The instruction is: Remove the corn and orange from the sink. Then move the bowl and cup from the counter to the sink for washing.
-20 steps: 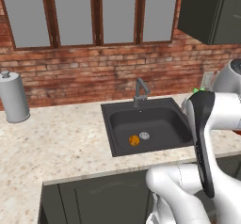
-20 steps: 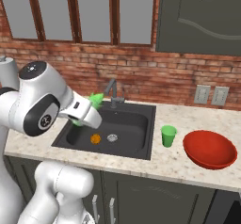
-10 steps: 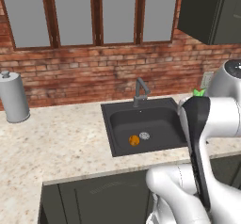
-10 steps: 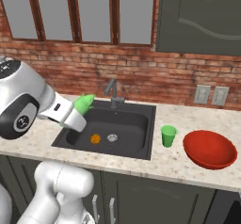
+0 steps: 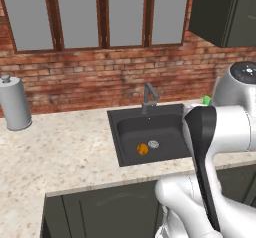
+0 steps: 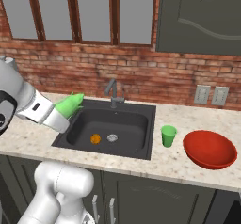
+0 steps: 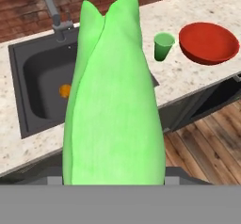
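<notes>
Swinging leftward, corn [image 6: 69,104] (gripped) aloft

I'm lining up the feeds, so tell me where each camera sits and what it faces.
Left base view: behind the arm's left, looking down at the sink holding the orange; white arm lower right.
Right base view: behind its right, same sink; arm at left carrying the corn.
Hand view: along the gripper, corn up close, cup and bowl beyond.
All share sink and orange.
</notes>
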Available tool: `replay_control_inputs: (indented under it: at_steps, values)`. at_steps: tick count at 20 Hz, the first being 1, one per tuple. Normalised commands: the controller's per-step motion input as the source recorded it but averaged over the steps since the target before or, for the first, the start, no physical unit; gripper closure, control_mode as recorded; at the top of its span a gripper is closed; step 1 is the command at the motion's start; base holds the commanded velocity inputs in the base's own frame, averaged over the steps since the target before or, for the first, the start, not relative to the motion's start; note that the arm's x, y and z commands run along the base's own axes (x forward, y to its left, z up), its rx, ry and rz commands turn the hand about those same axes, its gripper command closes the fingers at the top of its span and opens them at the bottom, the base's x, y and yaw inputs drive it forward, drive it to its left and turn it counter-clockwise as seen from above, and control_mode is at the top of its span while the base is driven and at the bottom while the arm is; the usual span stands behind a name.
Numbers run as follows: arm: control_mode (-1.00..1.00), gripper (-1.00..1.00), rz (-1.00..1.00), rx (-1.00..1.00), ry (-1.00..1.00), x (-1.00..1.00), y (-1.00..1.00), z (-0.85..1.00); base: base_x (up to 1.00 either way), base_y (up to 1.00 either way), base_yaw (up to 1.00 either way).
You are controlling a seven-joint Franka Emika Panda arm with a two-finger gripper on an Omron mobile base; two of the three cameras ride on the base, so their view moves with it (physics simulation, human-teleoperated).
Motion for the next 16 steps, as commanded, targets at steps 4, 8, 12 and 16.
replay_control_inputs:
  at_steps: [4, 8, 12, 16]
  values:
    - [-1.0, 1.0, -0.05, 0.0, 0.0, -0.15, 0.32, 0.12, 0.0, 0.0, 0.0]
    - [-1.0, 1.0, 0.0, 0.0, -0.01, 0.0, 0.44, 0.0, 0.0, 0.0, 0.0]
    - [-1.0, 1.0, 0.04, 0.0, 0.0, 0.04, 0.47, 0.0, 0.0, 0.0, 0.0]
    - [-1.0, 1.0, 0.08, 0.02, 0.0, 0.08, 0.46, -0.02, 0.0, 0.0, 0.0]
